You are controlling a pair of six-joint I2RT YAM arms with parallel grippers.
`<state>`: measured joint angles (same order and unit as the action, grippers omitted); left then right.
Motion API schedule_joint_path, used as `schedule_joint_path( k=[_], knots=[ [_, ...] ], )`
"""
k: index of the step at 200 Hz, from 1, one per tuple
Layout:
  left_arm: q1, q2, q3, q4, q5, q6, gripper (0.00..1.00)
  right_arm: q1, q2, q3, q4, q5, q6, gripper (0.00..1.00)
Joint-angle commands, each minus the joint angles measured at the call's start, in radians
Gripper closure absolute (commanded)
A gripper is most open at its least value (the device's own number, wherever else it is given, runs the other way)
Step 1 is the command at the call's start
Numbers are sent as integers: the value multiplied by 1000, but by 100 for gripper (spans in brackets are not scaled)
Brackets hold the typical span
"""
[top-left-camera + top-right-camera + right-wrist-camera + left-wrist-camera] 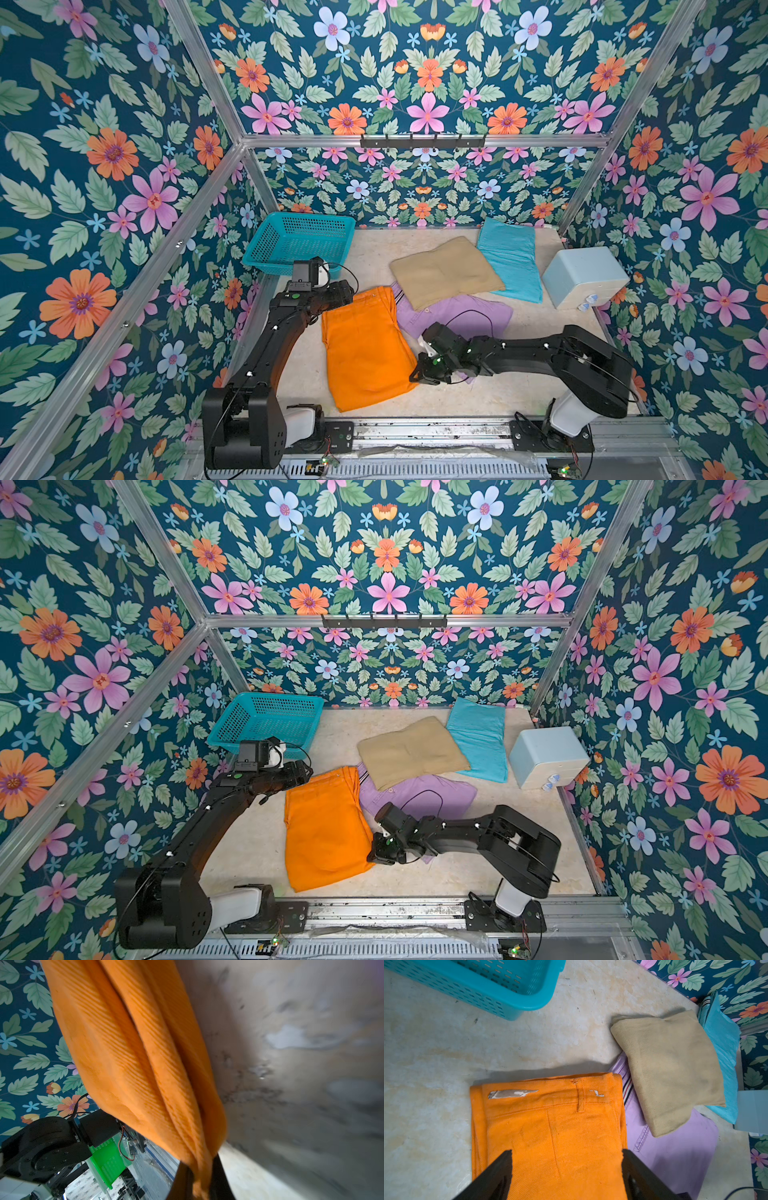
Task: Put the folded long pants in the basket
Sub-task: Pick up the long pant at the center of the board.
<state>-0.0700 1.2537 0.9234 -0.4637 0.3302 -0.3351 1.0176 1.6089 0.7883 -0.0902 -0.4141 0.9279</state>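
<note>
Gripping the near right edge of the orange pants point(365, 349), the right jaws are clamped shut on a pinch of the folded layers, low against the table point(536, 328). The left jaws hang wide open just above the waistband end of the same garment, holding nothing. The teal basket point(307, 245) sits empty at the far left corner of the table, apart from the orange pants. The tan pants point(446, 270) lie partly on the lilac pants point(461, 316), with the turquoise pants point(509, 257) beside them near the back wall. A pale blue box point(584, 276) stands at the right. None of the four garments is in the basket, so the task looks barely begun: the first pickup is under way and all four transfers remain.
</note>
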Motion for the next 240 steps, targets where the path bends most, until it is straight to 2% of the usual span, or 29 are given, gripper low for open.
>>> schedule_joint_path(
  k=[1, 13, 25, 38, 53, 77, 96, 119, 136, 151, 178, 200, 224, 240],
  knots=[
    [1, 13, 1, 10, 38, 10, 14, -69, -68, 93, -504, 7, -280, 100],
    [-1, 33, 5, 7, 64, 15, 15, -103, -104, 166, -733, 148, -387, 100],
    [-10, 55, 10, 2, 90, 24, 15, -157, -138, 209, -882, 291, -432, 100],
    [-34, 82, 25, -15, 80, 41, 15, -236, -159, 241, -971, 416, -461, 100],
    [-66, 109, 27, -17, 24, 43, 15, -352, -171, 247, -971, 495, -473, 100],
    [-99, 155, 8, 8, -6, 24, 13, -542, -181, 237, -840, 399, -494, 100],
    [-145, 172, -34, 72, 5, -16, 11, -605, -159, 238, -748, 295, -504, 100],
    [-257, 190, -118, 231, 21, -108, 10, -609, -109, 273, -745, 290, -518, 100],
    [-311, 228, -167, 328, 70, -164, 15, -608, -99, 272, -732, 284, -521, 100],
    [-327, 238, -221, 388, 124, -189, 21, -612, -96, 268, -738, 280, -531, 100],
    [-338, 204, -305, 409, 95, -198, 24, -617, -103, 253, -732, 281, -538, 100],
    [-377, 231, -326, 467, 147, -218, 26, -616, -100, 252, -728, 272, -539, 100],
    [-406, 298, -340, 504, 167, -228, 35, -616, -93, 255, -731, 272, -541, 100],
    [-412, 327, -358, 532, 162, -248, 49, -616, -93, 253, -733, 277, -543, 100]
  ],
)
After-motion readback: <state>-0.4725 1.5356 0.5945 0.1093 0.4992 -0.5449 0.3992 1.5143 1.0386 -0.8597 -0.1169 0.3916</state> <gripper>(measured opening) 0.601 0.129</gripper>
